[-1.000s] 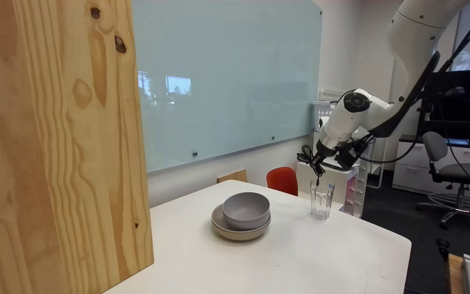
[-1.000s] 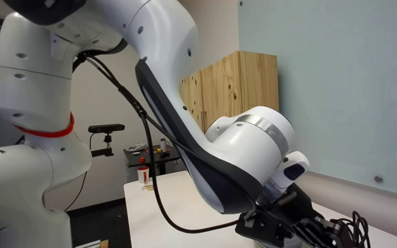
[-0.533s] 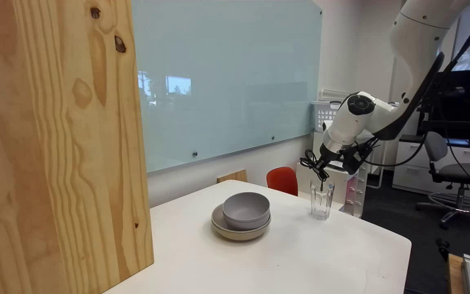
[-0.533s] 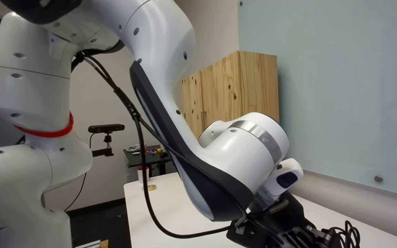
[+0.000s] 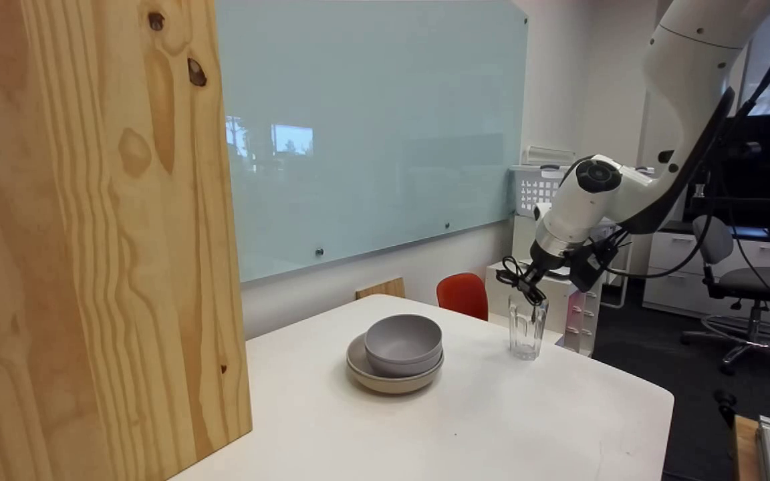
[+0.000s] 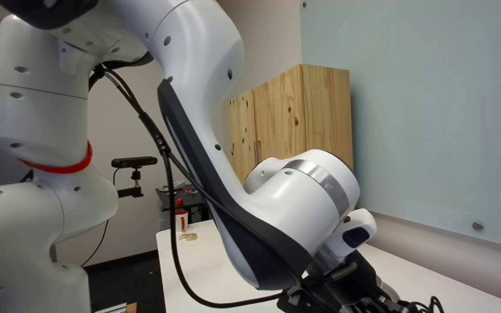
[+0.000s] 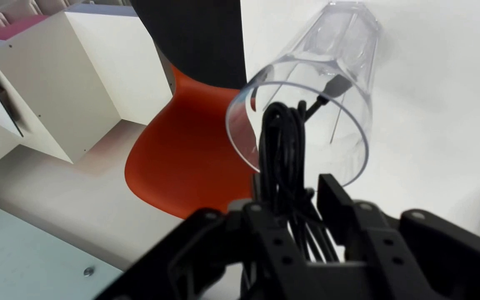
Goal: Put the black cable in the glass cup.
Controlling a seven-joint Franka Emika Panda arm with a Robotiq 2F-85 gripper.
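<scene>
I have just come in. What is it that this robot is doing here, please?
A Franka Panda arm holds a looped black cable between its fingers at the mouth of a clear drinking glass on the white table. One plug seems to dip inside, but most of the cable is not yet in the glass.

One gripper (image 7: 294, 193), two fingers (image 7: 335, 204). One black cable (image 7: 283, 154). One glass cup (image 5: 525, 344). In exterior view: bowls (image 5: 398, 351), at least two, stacked left of cup, exact count unclear; chairs, two: red chair (image 5: 463, 296) far, grey chair (image 5: 769, 280) far right; one basket (image 5: 536, 190), far; one wooden cabinet (image 5: 104, 240), near left. In exterior view: one mug (image 6: 182, 221), far left.
</scene>
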